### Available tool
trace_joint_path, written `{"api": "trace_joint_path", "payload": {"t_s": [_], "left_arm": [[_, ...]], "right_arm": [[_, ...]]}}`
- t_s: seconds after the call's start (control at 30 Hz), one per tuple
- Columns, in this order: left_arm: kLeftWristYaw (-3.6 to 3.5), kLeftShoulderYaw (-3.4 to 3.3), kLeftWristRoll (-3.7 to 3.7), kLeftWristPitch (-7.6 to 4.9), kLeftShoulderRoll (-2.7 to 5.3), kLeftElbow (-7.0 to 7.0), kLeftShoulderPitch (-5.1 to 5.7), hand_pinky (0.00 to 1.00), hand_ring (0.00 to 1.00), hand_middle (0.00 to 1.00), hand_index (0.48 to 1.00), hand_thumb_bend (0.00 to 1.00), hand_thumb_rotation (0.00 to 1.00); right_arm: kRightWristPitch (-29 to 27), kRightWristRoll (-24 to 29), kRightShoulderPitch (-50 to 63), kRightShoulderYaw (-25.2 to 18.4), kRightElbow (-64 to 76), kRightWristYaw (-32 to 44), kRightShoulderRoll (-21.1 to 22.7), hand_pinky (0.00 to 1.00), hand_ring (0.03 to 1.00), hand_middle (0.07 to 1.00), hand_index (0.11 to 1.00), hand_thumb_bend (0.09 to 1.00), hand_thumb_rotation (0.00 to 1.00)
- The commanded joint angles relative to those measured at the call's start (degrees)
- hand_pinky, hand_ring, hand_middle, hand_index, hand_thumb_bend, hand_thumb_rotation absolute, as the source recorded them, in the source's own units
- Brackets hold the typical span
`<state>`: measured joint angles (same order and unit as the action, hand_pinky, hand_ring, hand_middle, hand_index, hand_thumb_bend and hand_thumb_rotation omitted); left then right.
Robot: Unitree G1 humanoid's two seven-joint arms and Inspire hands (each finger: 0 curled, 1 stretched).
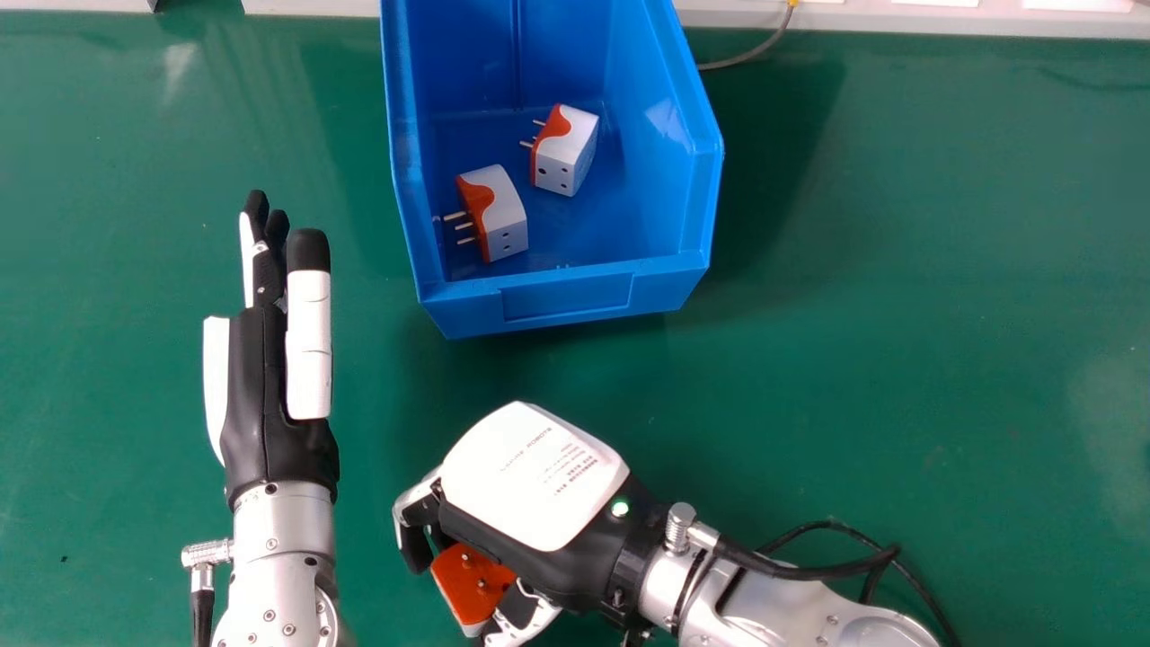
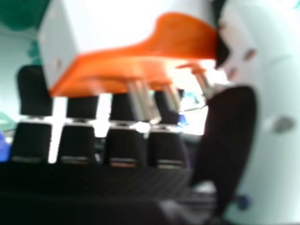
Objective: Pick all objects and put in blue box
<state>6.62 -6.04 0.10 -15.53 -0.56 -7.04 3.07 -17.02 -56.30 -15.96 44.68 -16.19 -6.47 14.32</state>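
Note:
My right hand [image 1: 535, 476] is at the bottom centre of the head view, curled round an orange and white plug adapter [image 1: 472, 584] whose pins face up. In the right hand view the adapter [image 2: 136, 51] lies between the fingers and thumb of my right hand [image 2: 229, 136], its metal pins showing. The blue box [image 1: 566, 296] stands at the top centre with two more adapters inside, one [image 1: 505, 216] near its front left and another [image 1: 568, 153] farther back. Left of the box, my left hand [image 1: 269, 386] is held open with straight fingers.
A green table [image 1: 898, 359] extends around the box on both sides. Behind the box runs a pale ledge [image 1: 305, 7] along the table's far edge, with a grey cable [image 1: 750, 56] beside the box. Black cables [image 1: 827, 571] loop by my right wrist.

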Motion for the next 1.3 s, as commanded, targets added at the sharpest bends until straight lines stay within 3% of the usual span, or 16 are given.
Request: {"api": "trace_joint_path", "payload": {"t_s": [0.0,0.23,0.37,0.47,0.63,0.8,1.03,1.27], "left_arm": [[0.02,-0.03,0.40,-0.86,-0.09,0.89,-0.40,1.00,1.00,1.00,1.000,0.89,1.00],[-0.22,0.02,0.11,0.20,-0.03,1.80,-0.30,1.00,1.00,1.00,1.000,0.89,1.00],[-0.04,0.12,0.57,1.00,-0.10,2.49,-0.15,1.00,1.00,1.00,1.000,0.89,1.00],[0.09,0.12,0.79,0.24,-0.11,2.26,-0.16,1.00,1.00,1.00,1.000,0.89,1.00],[-0.19,0.10,0.43,0.13,-0.12,2.18,-0.15,1.00,1.00,1.00,1.000,0.89,1.00],[0.10,0.07,0.77,0.64,-0.17,2.21,-0.27,1.00,1.00,1.00,1.000,0.89,1.00],[-0.50,0.00,0.41,0.31,-0.37,1.80,-0.51,1.00,1.00,1.00,1.000,0.89,1.00],[-0.35,-0.05,0.38,0.07,-0.19,1.45,-0.64,1.00,1.00,1.00,1.000,0.89,1.00]], "right_arm": [[-0.2,0.0,1.0,-0.1,-0.7,-1.0,0.0,0.32,0.435,0.481,0.500,0.533,0.01],[0.1,0.9,1.0,-1.3,0.7,-0.9,0.0,0.32,0.436,0.483,0.493,0.530,0.00],[0.8,1.0,1.2,-1.7,1.8,-0.1,0.2,0.32,0.437,0.491,0.490,0.528,0.00],[0.9,1.0,1.3,-2.1,2.4,0.4,0.3,0.33,0.437,0.497,0.488,0.525,0.00],[1.5,0.0,1.3,-2.5,3.5,-0.6,0.2,0.34,0.439,0.502,0.484,0.524,0.00],[1.3,-0.1,0.9,-3.3,4.0,-0.9,0.3,0.34,0.440,0.506,0.482,0.522,0.00],[0.4,0.4,0.6,-5.1,5.4,-4.0,-0.1,0.34,0.436,0.513,0.479,0.520,0.00],[-0.3,2.1,0.8,-8.2,10.0,-4.2,0.6,0.33,0.424,0.513,0.480,0.519,0.00]]}}
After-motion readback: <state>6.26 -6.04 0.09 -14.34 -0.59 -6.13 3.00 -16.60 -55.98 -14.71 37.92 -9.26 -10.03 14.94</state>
